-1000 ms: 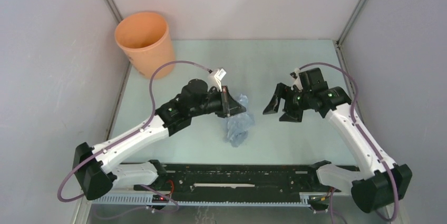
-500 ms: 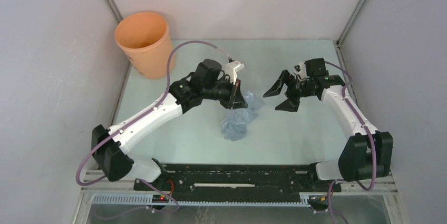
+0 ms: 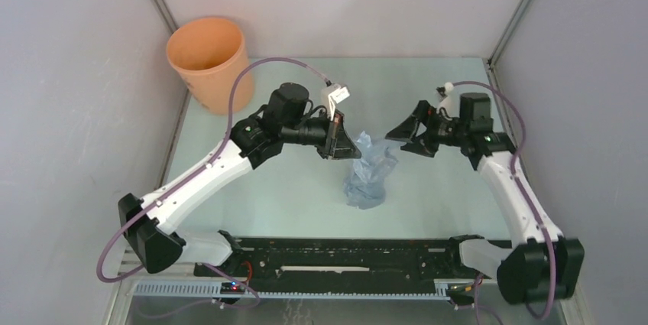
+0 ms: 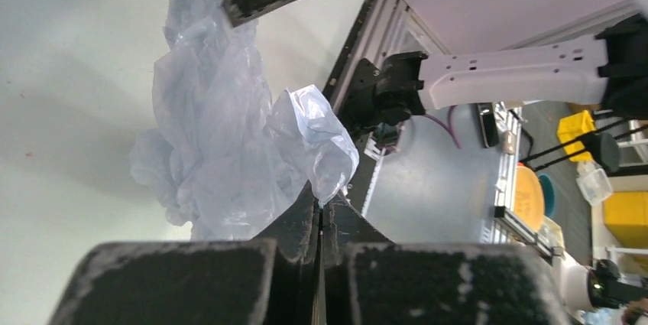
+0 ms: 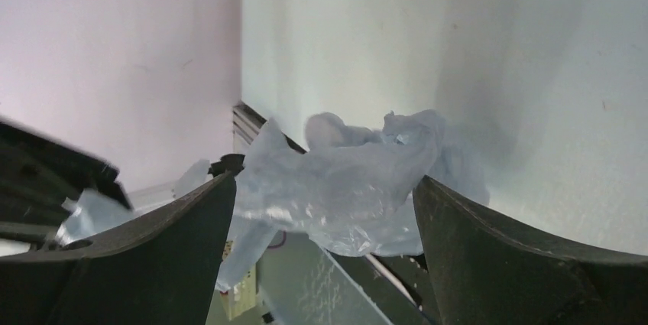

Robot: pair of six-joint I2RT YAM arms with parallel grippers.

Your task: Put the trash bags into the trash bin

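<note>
The pale blue-grey trash bag [image 3: 367, 172] hangs crumpled over the middle of the table. My left gripper [image 3: 345, 145] is shut on the bag's top edge and holds it up; in the left wrist view the bag [image 4: 229, 134] bunches just past the closed jaws of that gripper [image 4: 321, 206]. My right gripper [image 3: 403, 136] is open, just right of the bag and pointing at it; in the right wrist view the bag [image 5: 344, 183] shows between its spread fingers [image 5: 474, 241], a little beyond them. The orange trash bin [image 3: 212, 61] stands upright in the far left corner.
Grey enclosure walls close the table on the left, back and right. The black rail [image 3: 344, 256] with both arm bases runs along the near edge. The left arm's purple cable [image 3: 244, 88] loops above the table near the bin.
My left gripper has carried the bag a little higher, so it hangs longer. My right gripper has swung up and turned toward the bag, staying open.
</note>
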